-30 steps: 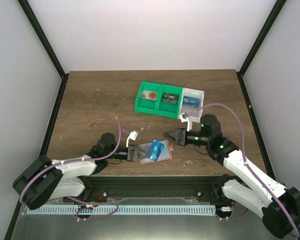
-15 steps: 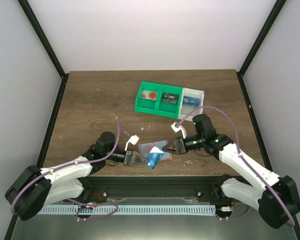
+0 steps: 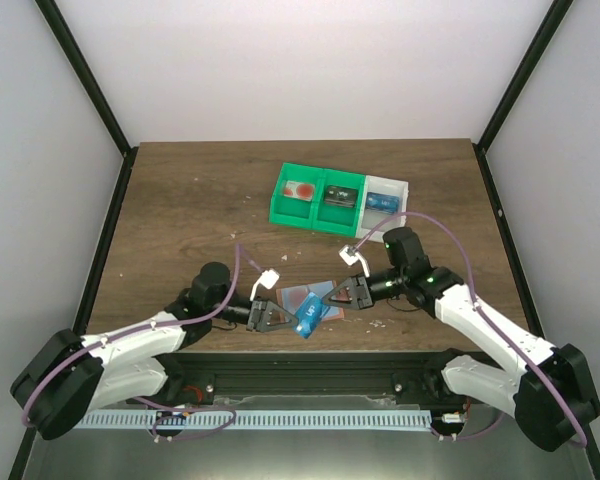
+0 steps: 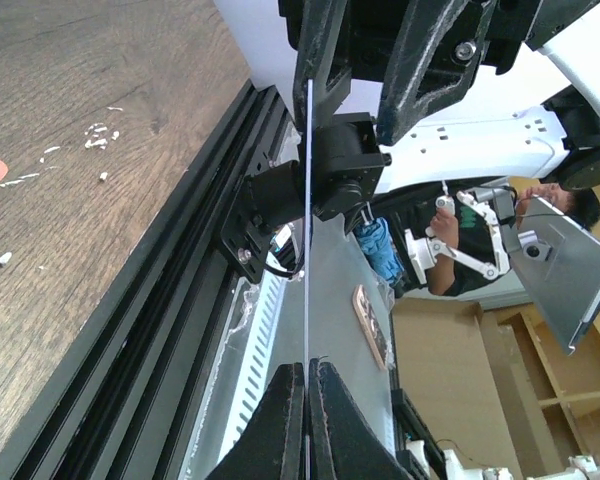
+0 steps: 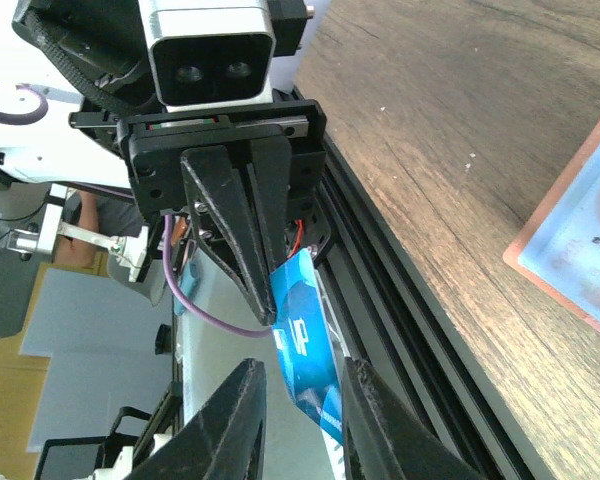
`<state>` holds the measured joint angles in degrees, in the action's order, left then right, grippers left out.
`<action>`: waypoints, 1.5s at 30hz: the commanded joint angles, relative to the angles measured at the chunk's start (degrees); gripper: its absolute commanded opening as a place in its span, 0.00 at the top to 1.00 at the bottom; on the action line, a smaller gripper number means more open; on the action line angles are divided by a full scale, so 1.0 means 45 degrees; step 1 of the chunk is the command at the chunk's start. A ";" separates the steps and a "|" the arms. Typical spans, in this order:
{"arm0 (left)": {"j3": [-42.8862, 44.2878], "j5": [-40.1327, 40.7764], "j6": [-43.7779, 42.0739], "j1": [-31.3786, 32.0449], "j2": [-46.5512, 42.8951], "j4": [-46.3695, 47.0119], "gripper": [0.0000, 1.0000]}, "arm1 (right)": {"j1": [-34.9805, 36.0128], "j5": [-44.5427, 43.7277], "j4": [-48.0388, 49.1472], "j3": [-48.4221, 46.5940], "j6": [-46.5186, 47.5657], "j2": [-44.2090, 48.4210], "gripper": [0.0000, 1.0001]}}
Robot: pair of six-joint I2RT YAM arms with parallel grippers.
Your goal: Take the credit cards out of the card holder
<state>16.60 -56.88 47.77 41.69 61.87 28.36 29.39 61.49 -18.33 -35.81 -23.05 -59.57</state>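
- Left gripper [image 3: 280,316]: the jaws are closed tight on 1 short edge of a thin, flat, bright-blue credit card [image 3: 308,316]. In the left wrist view the card is edge-on, a fine line running straight out from between the fingertips [image 4: 307,368].
- The blue card is held off the dark wooden table [image 3: 180,220], near its front edge and behind the black metal rail.
- Right gripper [image 3: 332,295]: it faces the left one from the opposite side. Its jaws are narrow, 1 finger on each side of the card's free end [image 5: 298,345]. I cannot tell whether the pads actually press the card.
- Flat, rectangular, salmon-pink card holder [image 3: 298,294]: it lies flat on the table just behind the 2 grippers, and neither gripper is on it. A light-blue face shows inside its pink border [image 5: 580,225].
- Green plastic bin [image 3: 315,197] and white plastic bin [image 3: 385,198]: they stand side by side toward the back of the table, well apart from the holder. Small red, black and blue items sit inside them.
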 commanded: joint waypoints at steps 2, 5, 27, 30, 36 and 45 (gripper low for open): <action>0.0119 -0.0287 -0.0158 0.0053 0.0246 0.0533 1.00 | -0.0029 0.0847 0.0704 0.0175 -0.0267 0.0036 0.78; 0.0067 -0.0318 -0.0078 0.0066 0.0299 0.0710 1.00 | -0.0028 0.0708 0.0594 0.0199 -0.0199 -0.0063 0.74; 0.0109 -0.0193 -0.0189 0.0057 0.0413 0.0625 1.00 | 0.0091 0.0479 0.0636 0.0375 -0.0156 -0.0074 0.99; 0.0275 0.0328 -0.0437 0.0034 0.0356 -0.0033 0.95 | 0.0091 0.0228 0.0752 0.0396 -0.0294 0.0151 1.00; 0.0645 0.1450 -0.0542 -0.0006 0.0117 -0.1198 0.54 | 0.0091 -0.0122 0.1740 0.0674 -0.1212 0.0413 0.99; 0.1575 0.6060 -0.1598 -0.0297 -0.1103 -0.5371 0.18 | -0.0046 -0.3180 0.2087 0.0574 -0.1805 0.0668 0.99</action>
<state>21.50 -39.66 43.42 41.10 59.05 12.60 29.65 54.59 -10.81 -32.05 -29.50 -57.23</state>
